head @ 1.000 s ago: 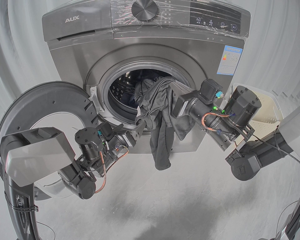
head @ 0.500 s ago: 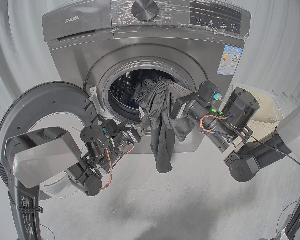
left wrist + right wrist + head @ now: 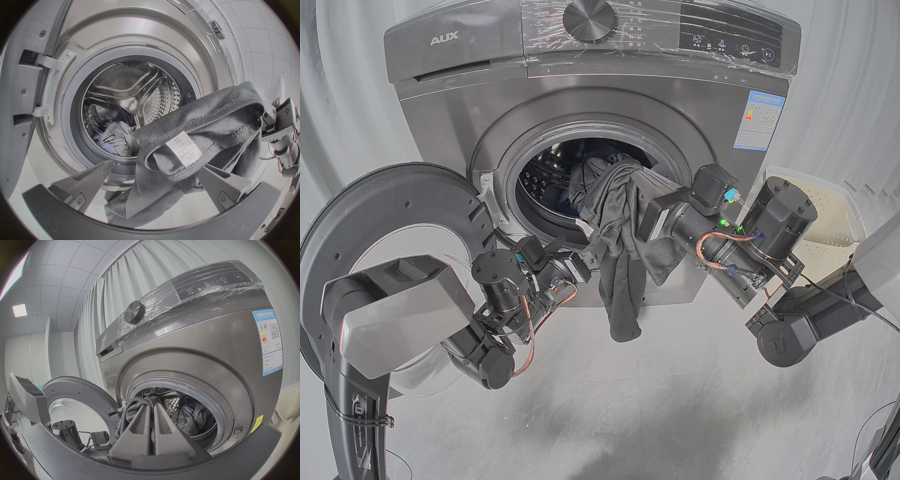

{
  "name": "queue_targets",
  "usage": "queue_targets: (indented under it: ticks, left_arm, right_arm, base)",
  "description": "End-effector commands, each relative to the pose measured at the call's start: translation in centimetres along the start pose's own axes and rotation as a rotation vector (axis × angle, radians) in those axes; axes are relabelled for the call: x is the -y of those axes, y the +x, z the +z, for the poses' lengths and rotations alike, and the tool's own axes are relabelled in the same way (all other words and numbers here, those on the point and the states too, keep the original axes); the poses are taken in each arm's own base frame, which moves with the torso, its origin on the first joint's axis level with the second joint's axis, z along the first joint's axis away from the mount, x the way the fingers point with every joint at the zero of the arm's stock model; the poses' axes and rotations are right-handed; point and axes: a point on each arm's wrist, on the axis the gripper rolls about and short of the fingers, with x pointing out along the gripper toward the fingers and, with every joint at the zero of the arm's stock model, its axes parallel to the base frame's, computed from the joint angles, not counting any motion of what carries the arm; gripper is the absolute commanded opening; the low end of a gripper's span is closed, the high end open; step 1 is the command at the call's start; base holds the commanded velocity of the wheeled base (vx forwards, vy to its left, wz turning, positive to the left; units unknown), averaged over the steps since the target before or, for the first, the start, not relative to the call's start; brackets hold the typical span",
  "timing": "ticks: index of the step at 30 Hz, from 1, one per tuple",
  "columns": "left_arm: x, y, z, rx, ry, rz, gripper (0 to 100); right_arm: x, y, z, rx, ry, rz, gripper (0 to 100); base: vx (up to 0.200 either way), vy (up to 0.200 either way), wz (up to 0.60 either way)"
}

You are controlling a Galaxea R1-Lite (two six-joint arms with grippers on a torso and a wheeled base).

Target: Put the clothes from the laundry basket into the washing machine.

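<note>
A dark grey garment point(image 3: 615, 212) hangs from my right gripper point(image 3: 637, 178), which is shut on its top at the mouth of the washing machine point(image 3: 587, 94). The garment's long lower part dangles in front of the machine, off the floor. In the right wrist view the shut fingers point(image 3: 140, 427) pinch the cloth point(image 3: 134, 407) before the drum. My left gripper point(image 3: 594, 248) is open just below and left of the garment. In the left wrist view the garment point(image 3: 203, 131) with its white label lies between the spread fingers point(image 3: 93, 175). More clothes point(image 3: 117, 140) lie inside the drum.
The round machine door point(image 3: 394, 206) stands swung open on the left, close behind my left arm. A white laundry basket point(image 3: 831, 219) stands at the right behind my right arm. Bare grey floor point(image 3: 650, 406) stretches in front of the machine.
My left arm has moved to the right, bringing its open gripper against the hanging garment. My right gripper with the garment has stayed almost still.
</note>
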Motion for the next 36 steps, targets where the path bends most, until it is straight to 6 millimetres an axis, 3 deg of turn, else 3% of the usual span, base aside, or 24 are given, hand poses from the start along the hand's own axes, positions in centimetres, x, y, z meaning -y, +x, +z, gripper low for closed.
queue_targets:
  ticks: [1,2,8,12,22,23,36]
  left_arm:
    - [0.1,0.1,0.0,0.008,-0.002,-0.007,100]
    - [0.1,0.1,0.1,0.008,-0.004,-0.007,0]
    - [0.2,0.1,0.5,0.018,-0.014,-0.008,0]
    - [0.5,-0.4,2.0,0.043,-0.018,-0.009,0]
    - [3.1,-5.4,9.9,0.103,-0.016,-0.109,0]
    - [3.3,-5.6,10.2,0.106,-0.017,-0.117,0]
    - [3.8,-5.7,11.0,0.13,-0.02,-0.136,0]
  right_arm:
    - [-0.1,0.0,-0.1,-0.001,0.0,0.002,0]
    - [-0.1,0.0,-0.1,-0.001,0.0,0.002,0]
    - [0.0,0.0,-0.1,-0.004,0.001,0.0,0]
    - [0.2,-0.1,-0.1,-0.006,-0.001,-0.005,0]
    - [1.2,-1.9,-3.0,-0.126,-0.01,-0.025,0]
    - [1.1,-2.0,-3.0,-0.127,-0.011,-0.023,100]
    - [1.2,-3.4,-4.3,-0.205,-0.004,-0.025,100]
  base:
    - [0.0,0.0,0.0]
    - [0.0,0.0,0.0]
    - [0.0,0.0,0.0]
    - [0.0,0.0,0.0]
    - [0.0,0.0,0.0]
    - [0.0,0.0,0.0]
    - [0.0,0.0,0.0]
